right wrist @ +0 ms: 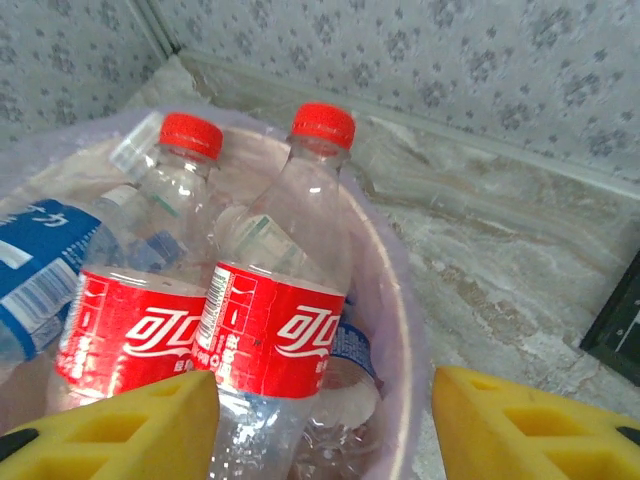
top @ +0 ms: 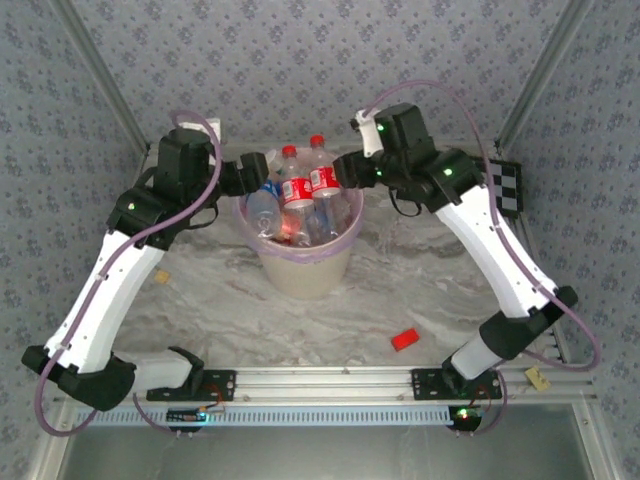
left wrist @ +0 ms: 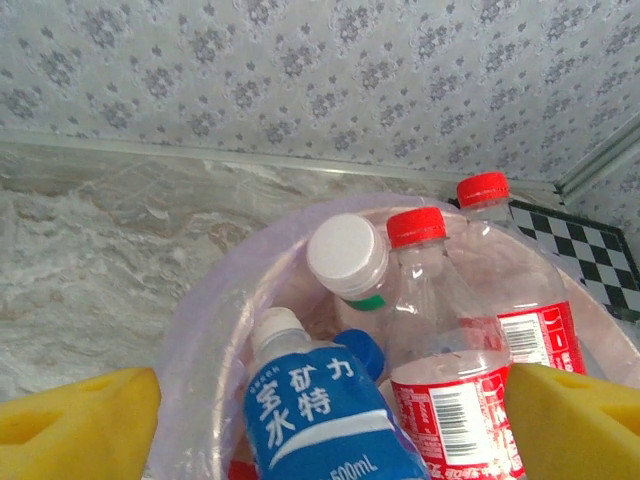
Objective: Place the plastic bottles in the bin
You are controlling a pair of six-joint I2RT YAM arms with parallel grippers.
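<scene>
Bottles (top: 296,190): heaped in bin (top: 305,272), far centre of desk (top: 430,270). Two red-labelled stand near upright, long axes vertical, caps (right wrist: 322,124) up; blue-labelled leans at left. Left gripper (left wrist: 332,390), right gripper (right wrist: 322,400): both spread over the rim, pinching nothing. Advised: lift straight up, avoiding caps and bag (left wrist: 200,330).

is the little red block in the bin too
No, the red block lies on the table, well apart from the bin.
</scene>
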